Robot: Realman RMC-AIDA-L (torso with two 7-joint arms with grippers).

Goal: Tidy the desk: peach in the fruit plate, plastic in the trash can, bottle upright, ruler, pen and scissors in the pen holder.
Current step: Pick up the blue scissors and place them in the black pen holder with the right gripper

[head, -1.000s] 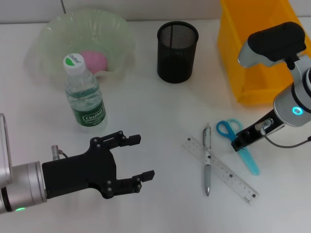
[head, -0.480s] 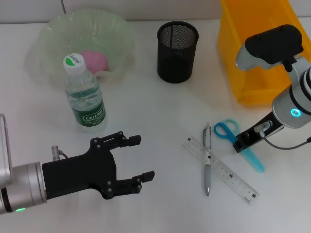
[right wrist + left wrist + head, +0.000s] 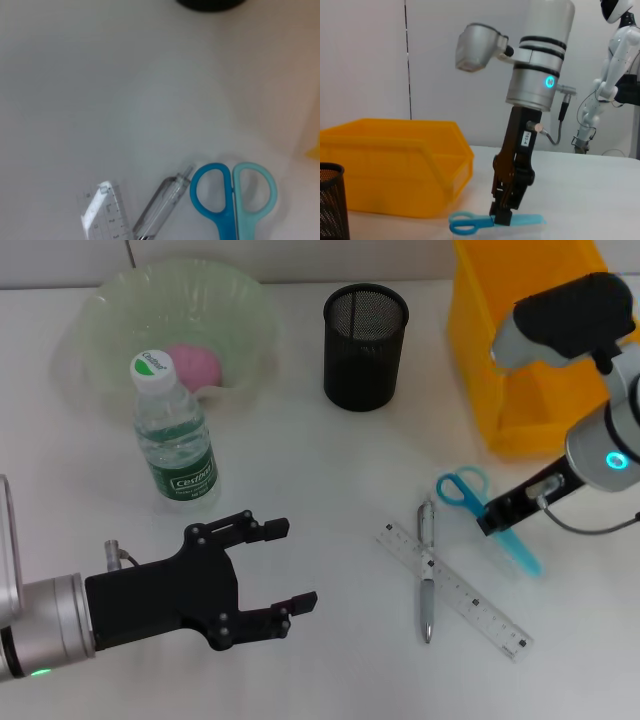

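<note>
My right gripper point(image 3: 492, 520) is shut on the blue scissors point(image 3: 462, 488) at their middle and holds them just above the table, blades toward the front right. The left wrist view shows the same grip point(image 3: 501, 217) on the scissors point(image 3: 465, 223). The pen point(image 3: 427, 570) lies across the clear ruler point(image 3: 455, 590) just left of them; the right wrist view shows the scissors' handles point(image 3: 232, 192), the pen point(image 3: 162, 205) and the ruler point(image 3: 105, 210). The black mesh pen holder point(image 3: 365, 332) stands at the back. My left gripper point(image 3: 293, 564) is open and empty at the front left.
A pink peach point(image 3: 195, 365) lies in the green fruit plate point(image 3: 100, 310) at the back left. A water bottle point(image 3: 175, 435) stands upright in front of it. A yellow bin point(image 3: 530, 340) stands at the back right. No loose plastic shows.
My right gripper has moved the scissors a little toward the back and lifted them off the table. The left arm has not moved.
</note>
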